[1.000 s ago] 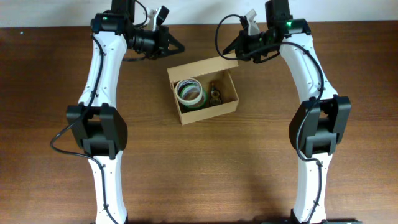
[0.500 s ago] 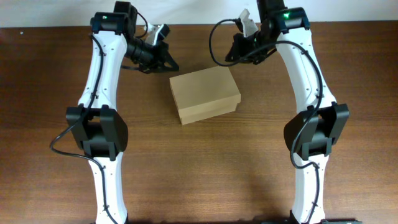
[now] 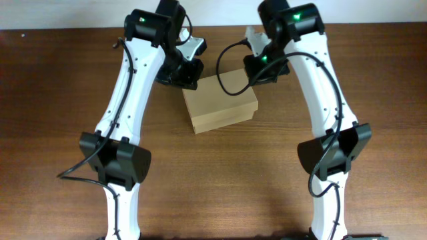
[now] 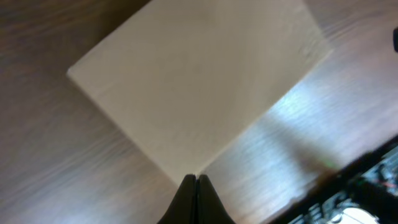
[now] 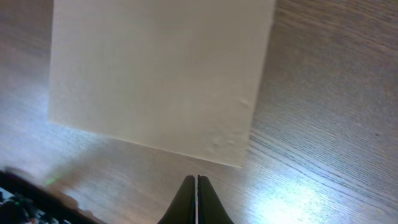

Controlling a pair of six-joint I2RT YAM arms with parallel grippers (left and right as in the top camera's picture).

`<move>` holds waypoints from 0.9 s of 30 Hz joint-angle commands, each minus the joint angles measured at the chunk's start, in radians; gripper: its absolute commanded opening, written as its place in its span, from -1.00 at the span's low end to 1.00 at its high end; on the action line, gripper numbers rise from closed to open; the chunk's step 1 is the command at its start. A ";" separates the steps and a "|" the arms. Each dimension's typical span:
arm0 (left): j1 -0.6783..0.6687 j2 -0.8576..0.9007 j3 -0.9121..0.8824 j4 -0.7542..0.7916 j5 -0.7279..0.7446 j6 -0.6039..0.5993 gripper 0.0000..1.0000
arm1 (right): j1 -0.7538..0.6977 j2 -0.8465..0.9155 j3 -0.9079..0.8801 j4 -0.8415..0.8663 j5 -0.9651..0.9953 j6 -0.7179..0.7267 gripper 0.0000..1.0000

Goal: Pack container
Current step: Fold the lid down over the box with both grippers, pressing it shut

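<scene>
The container point(image 3: 220, 105) is a plain tan cardboard box lying on the table's far middle with its flap lid down flat. What is inside is hidden. My left gripper point(image 3: 189, 75) hangs over the box's back left corner, shut and empty. My right gripper point(image 3: 256, 69) is over the back right corner, also shut and empty. The left wrist view has the shut left gripper point(image 4: 195, 178) just above a corner of the box lid point(image 4: 199, 81). Seen from the right wrist, the right gripper point(image 5: 196, 178) stands shut a little off the lid's edge point(image 5: 161, 74).
The brown wooden table point(image 3: 220, 180) ends at a pale wall along the far edge point(image 3: 67, 15). Both arm bases stand at the near side. Black cables loop near each wrist, and one point(image 3: 230, 83) hangs over the box's back edge.
The box stood open a second ago with tape rolls showing; its lid is now down. Both wrists have swung inward from the far edge toward the box's back corners.
</scene>
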 commanded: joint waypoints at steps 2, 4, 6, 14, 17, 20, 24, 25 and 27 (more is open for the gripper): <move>-0.011 -0.015 0.002 -0.007 -0.118 -0.025 -0.97 | 0.020 -0.026 0.017 -0.004 0.042 -0.013 -0.92; -0.011 -0.015 0.001 -0.006 -0.135 -0.034 -0.97 | 0.018 -0.026 0.017 -0.004 0.044 -0.013 -0.92; -0.011 -0.015 0.001 -0.003 -0.145 -0.034 -0.97 | 0.014 -0.026 0.016 -0.008 0.045 -0.008 -0.92; -0.011 -0.015 -0.041 0.024 -0.178 -0.041 -0.96 | 0.013 -0.026 -0.128 0.007 0.075 0.006 -0.92; -0.011 -0.015 -0.111 0.058 -0.178 -0.042 -0.97 | 0.013 -0.026 -0.192 0.042 0.074 0.011 -0.92; -0.011 -0.015 -0.185 0.101 -0.174 -0.042 -0.97 | 0.013 -0.026 -0.243 0.071 0.074 0.014 -0.92; -0.011 -0.015 -0.283 0.166 -0.174 -0.045 -0.97 | 0.012 -0.026 -0.313 0.119 0.074 0.019 -0.92; -0.011 -0.015 -0.309 0.182 -0.167 -0.045 -0.96 | 0.012 -0.026 -0.332 0.134 0.073 0.021 -0.92; -0.011 -0.015 -0.359 0.212 -0.150 -0.048 -0.96 | 0.012 -0.026 -0.366 0.160 0.073 0.021 -0.92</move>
